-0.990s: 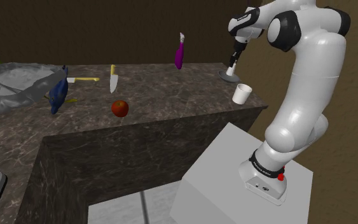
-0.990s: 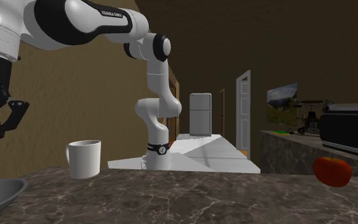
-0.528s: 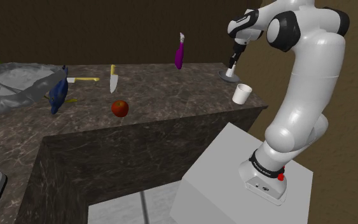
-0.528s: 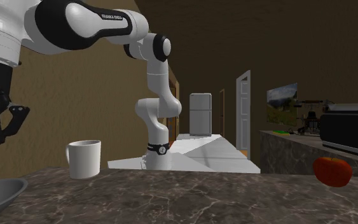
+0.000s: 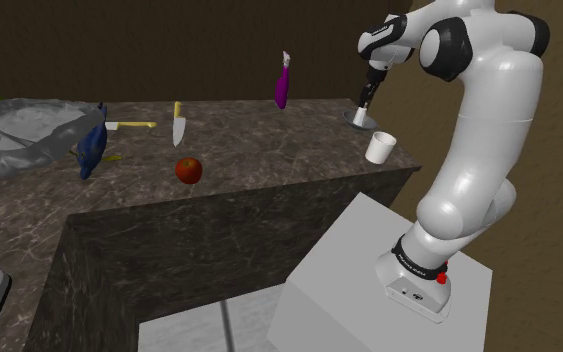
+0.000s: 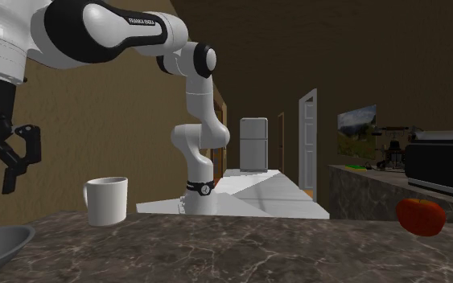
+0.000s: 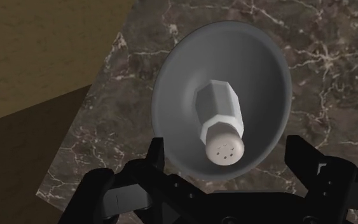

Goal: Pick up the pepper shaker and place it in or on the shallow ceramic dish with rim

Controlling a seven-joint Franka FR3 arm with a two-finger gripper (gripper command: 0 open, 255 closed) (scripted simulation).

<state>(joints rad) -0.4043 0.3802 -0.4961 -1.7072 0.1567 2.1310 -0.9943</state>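
The white pepper shaker [image 7: 220,121] stands upright in the middle of the grey dish [image 7: 260,63] on the counter [image 7: 323,32], and the hand [image 7: 227,153] hovers above that dish, fingers spread clear of the shaker, so the placing looks done, with only withdrawal left.
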